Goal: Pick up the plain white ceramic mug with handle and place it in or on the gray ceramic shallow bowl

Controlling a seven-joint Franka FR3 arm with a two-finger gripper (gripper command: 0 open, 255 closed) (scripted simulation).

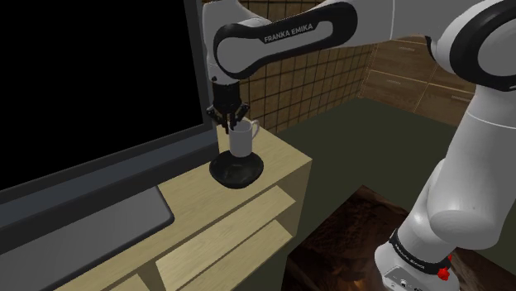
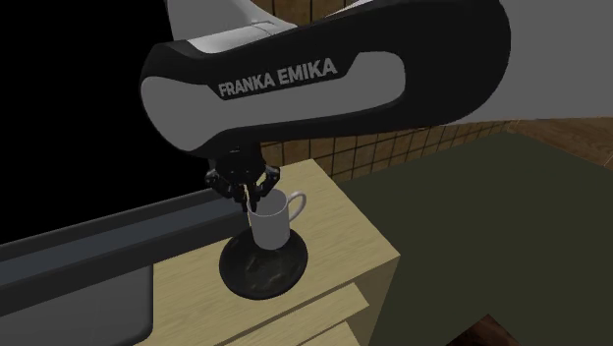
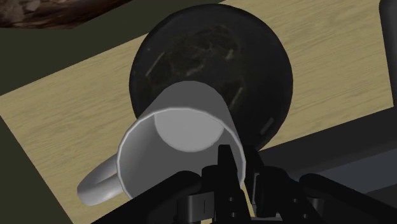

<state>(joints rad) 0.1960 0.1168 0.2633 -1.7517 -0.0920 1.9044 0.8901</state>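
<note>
Shoulder view gives you a dim room: a tiled wall [image 1: 314,83], a dark green floor [image 1: 364,140], and a big black screen [image 1: 91,83] on the pale wooden tabletop [image 1: 207,202]. The arm [image 1: 281,37] reaches in from 3 o'clock and bends straight down. Your tool [image 1: 232,124] is clamped on the rim of the white mug [image 1: 241,142], which is upright just above the dark bowl [image 1: 248,175], handle toward 2 o'clock. The wrist view adds one finger [image 3: 224,168] inside the rim, the other outside.

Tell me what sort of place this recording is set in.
Most likely a living room. A big flat screen stands on a low light-wood cabinet with open shelves. A dark green floor and a wood-panelled wall lie beyond.
</note>
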